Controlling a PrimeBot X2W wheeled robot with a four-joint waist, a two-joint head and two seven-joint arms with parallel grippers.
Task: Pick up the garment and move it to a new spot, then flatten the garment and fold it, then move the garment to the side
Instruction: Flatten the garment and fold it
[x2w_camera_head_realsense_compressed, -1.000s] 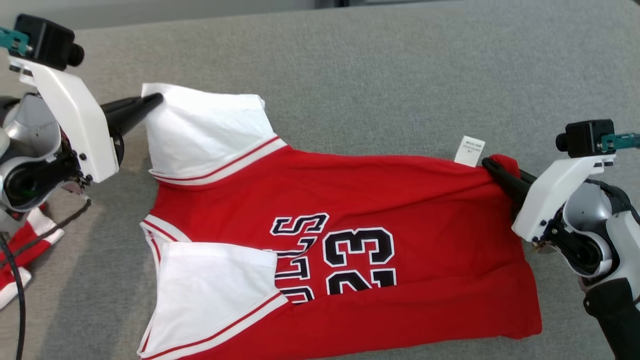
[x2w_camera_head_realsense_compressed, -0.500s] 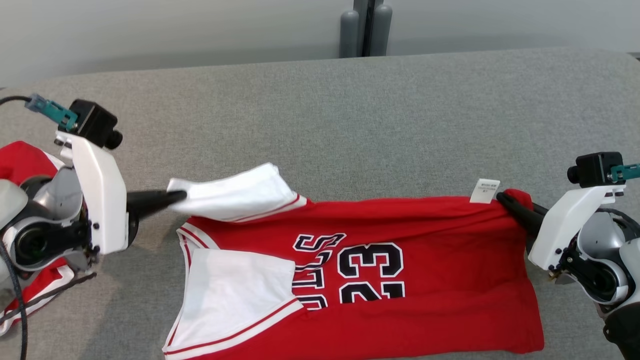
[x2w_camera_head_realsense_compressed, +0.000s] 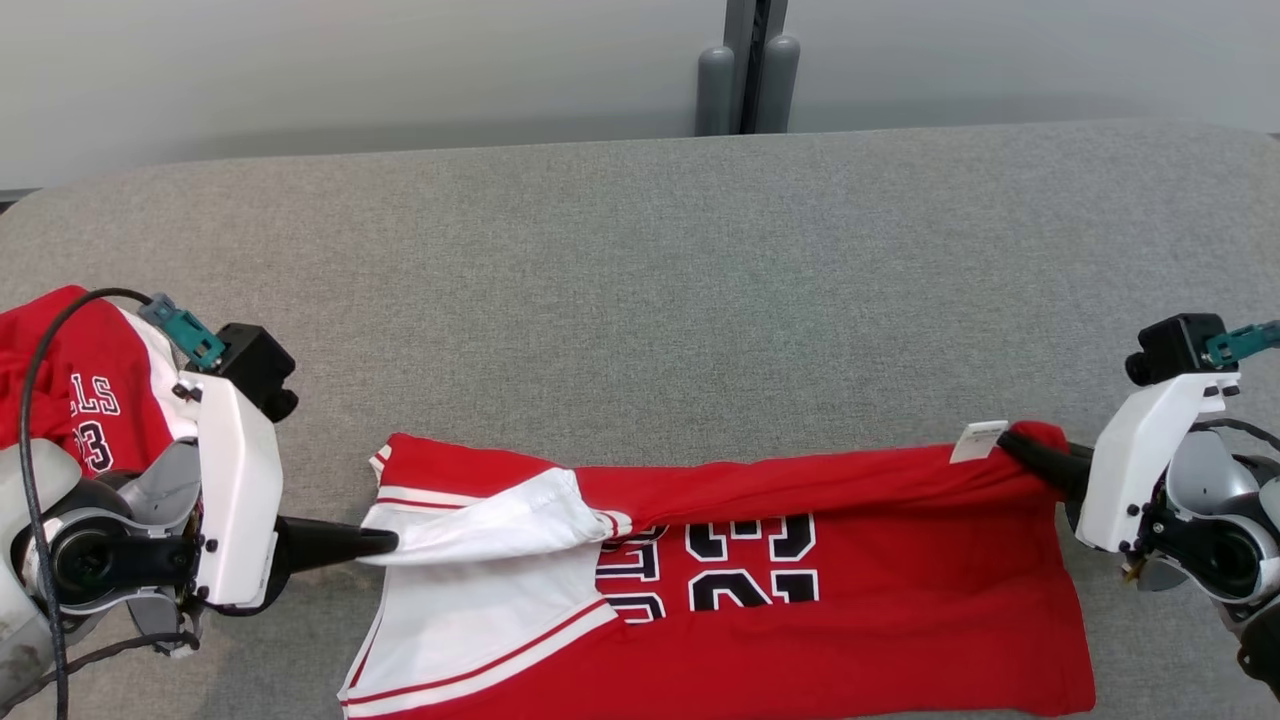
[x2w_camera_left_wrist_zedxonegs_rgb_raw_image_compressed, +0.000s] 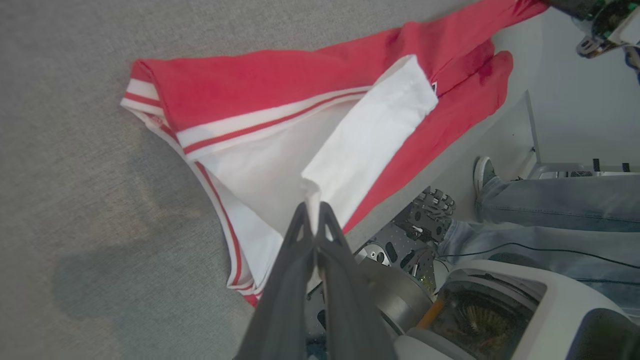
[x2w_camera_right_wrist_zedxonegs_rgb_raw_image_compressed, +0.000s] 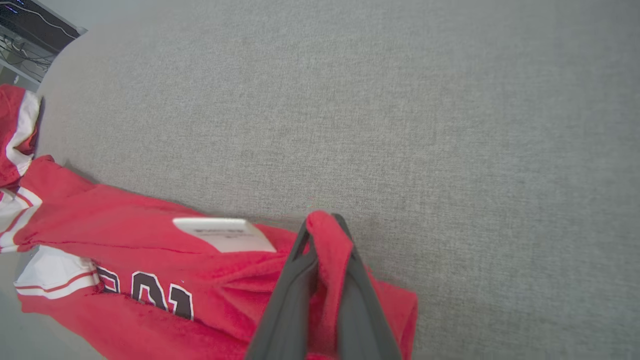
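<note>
Since a moment ago, my left gripper (x2w_camera_head_realsense_compressed: 390, 543) has pulled the far white sleeve (x2w_camera_head_realsense_compressed: 500, 520) toward me and laid it over the red shirt (x2w_camera_head_realsense_compressed: 850, 640). The top of the big black numbers (x2w_camera_head_realsense_compressed: 750, 565) is hidden now. My head has moved too, so the whole picture has shifted.

From my head, the shirt lies on the grey counter (x2w_camera_head_realsense_compressed: 640, 280), close to the near edge, stretched between my two grippers. My left gripper is at the left, and its jaws are closed tight on the corner of the white sleeve. My right gripper (x2w_camera_head_realsense_compressed: 1005, 442) is at the right, and its jaws are closed on a red corner of the shirt, just beside a small white tag (x2w_camera_head_realsense_compressed: 980, 440). Another red shirt (x2w_camera_head_realsense_compressed: 70, 390) sits bunched up at the far left, behind my left arm. A grey post (x2w_camera_head_realsense_compressed: 745, 80) stands behind the counter.

From my left wrist, the jaws pinch a thin bit of white cloth between their tips. The sleeve rises from the shirt up to them. Past the counter's edge I see a person's legs in blue jeans (x2w_camera_left_wrist_zedxonegs_rgb_raw_image_compressed: 550, 205) and a shoe (x2w_camera_left_wrist_zedxonegs_rgb_raw_image_compressed: 482, 172).

From my right wrist, the jaws hold a fold of red cloth that pokes out past their tips. The white tag lies just to the left, and part of the black numbers shows lower down.
</note>
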